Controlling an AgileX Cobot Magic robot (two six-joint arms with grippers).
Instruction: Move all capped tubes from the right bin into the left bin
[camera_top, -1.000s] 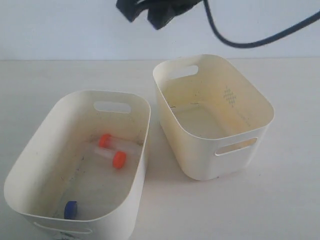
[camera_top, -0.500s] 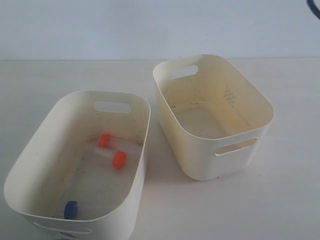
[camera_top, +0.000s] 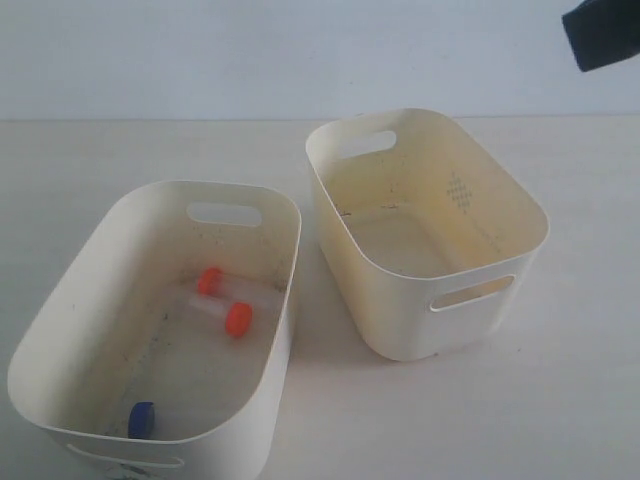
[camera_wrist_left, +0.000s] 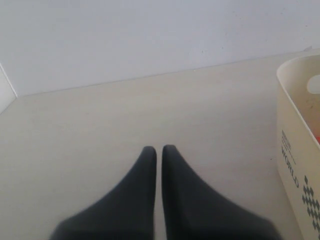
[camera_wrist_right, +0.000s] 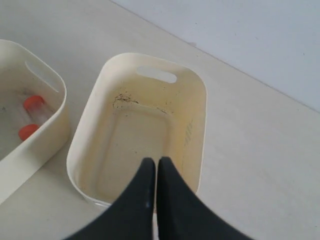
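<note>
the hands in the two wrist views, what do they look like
Both look alike: the left hand and the right hand are matte black, each two smooth tapered prongs, broad at the base, narrowing to rounded tips. No markings or cables show on them.

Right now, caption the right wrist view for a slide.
Shut right gripper facing the right bin, no tubes visible inside; two orange-capped tubes lie in the left bin.
</note>
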